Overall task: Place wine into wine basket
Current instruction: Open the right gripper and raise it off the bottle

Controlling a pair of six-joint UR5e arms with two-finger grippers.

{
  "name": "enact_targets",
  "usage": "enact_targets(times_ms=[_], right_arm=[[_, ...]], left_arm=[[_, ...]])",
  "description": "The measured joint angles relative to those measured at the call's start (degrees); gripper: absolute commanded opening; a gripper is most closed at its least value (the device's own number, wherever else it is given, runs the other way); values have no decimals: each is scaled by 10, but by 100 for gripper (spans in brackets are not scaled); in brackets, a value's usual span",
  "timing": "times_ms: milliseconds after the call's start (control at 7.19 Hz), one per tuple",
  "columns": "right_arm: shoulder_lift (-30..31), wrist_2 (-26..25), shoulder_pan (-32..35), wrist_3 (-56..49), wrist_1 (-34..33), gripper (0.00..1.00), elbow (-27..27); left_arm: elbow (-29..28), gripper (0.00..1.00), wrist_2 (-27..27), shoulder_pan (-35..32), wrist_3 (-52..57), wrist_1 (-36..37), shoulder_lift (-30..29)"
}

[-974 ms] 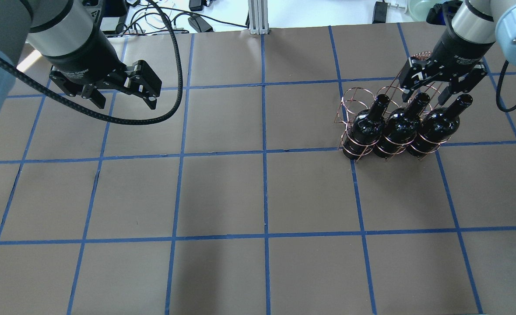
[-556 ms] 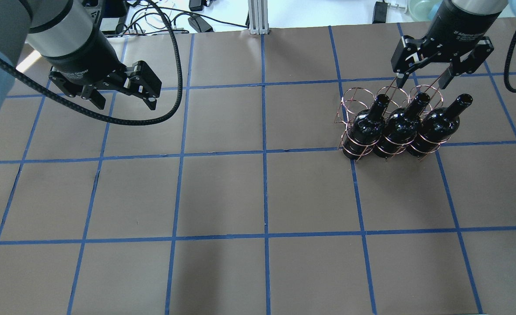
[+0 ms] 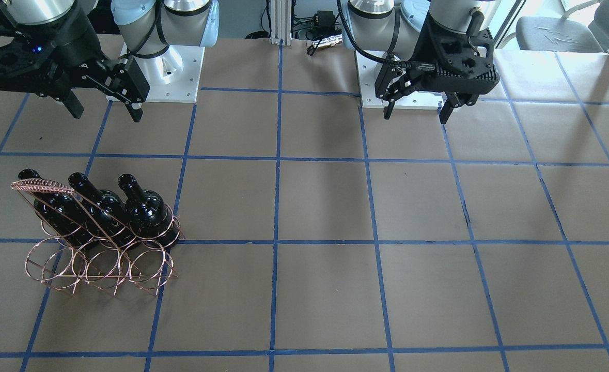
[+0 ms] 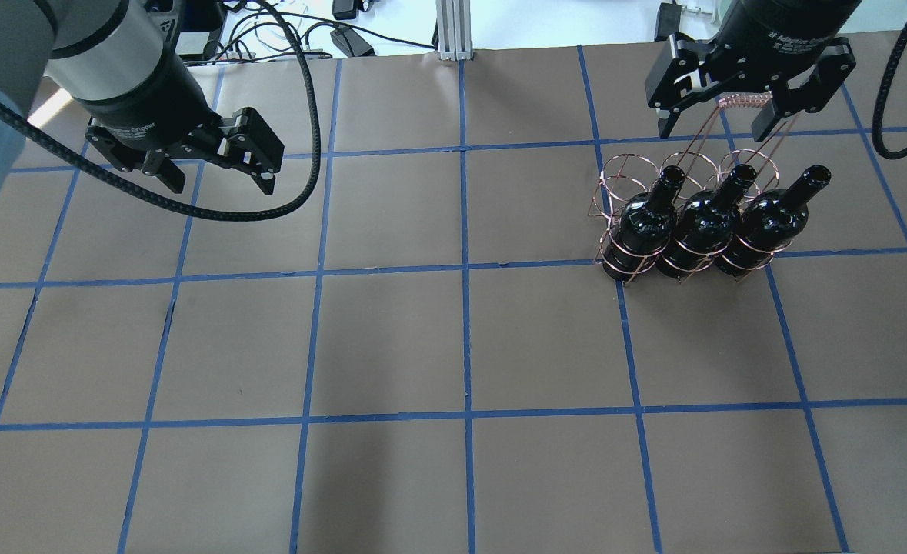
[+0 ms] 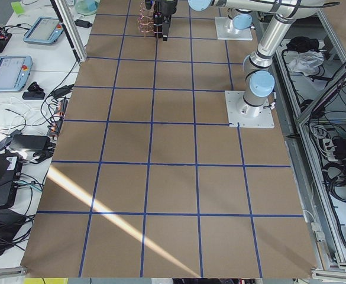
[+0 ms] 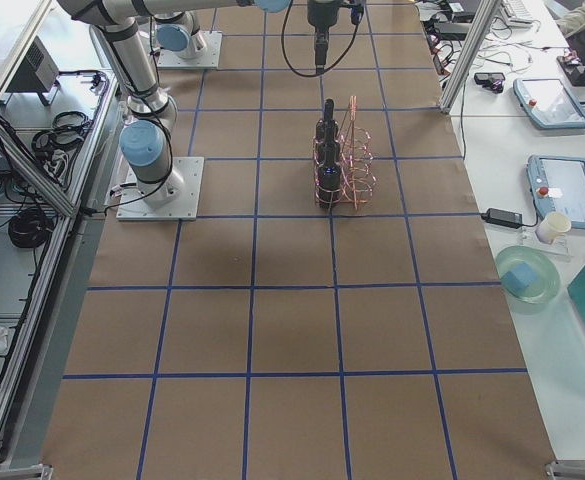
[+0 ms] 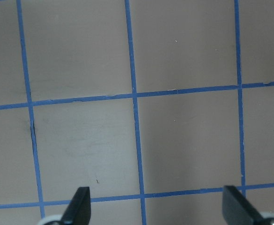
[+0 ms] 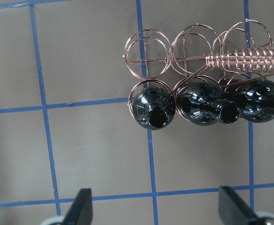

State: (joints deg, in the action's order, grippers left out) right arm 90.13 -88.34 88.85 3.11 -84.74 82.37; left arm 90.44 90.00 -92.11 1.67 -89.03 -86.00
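The copper wire wine basket (image 4: 624,158) stands on the table's right side. Three black wine bottles (image 4: 703,221) stand upright in its row nearer the robot, and its far row of rings is empty. They also show in the front view (image 3: 103,206) and the right wrist view (image 8: 154,107). The braided handle (image 4: 744,100) arches above. My right gripper (image 4: 715,127) is open and empty, high over the basket's near side, touching nothing; it also shows in the front view (image 3: 107,113). My left gripper (image 4: 221,183) is open and empty over bare table at the far left.
Brown table paper carries a blue tape grid. An aluminium post (image 4: 453,31) and cables lie at the far edge. The arm bases (image 3: 165,72) stand at the robot's side. Tablets and a bowl (image 6: 527,275) sit on a side bench.
My right gripper, open throughout, has lifted away from the bottle necks and moved to the left. The bottles, basket and left arm have not moved.
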Motion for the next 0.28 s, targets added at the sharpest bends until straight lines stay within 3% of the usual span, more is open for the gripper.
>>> enact_targets(times_ms=[278], right_arm=[[5, 0, 4, -5, 7, 99, 1]], left_arm=[[0, 100, 0, 0, 0, 0, 0]])
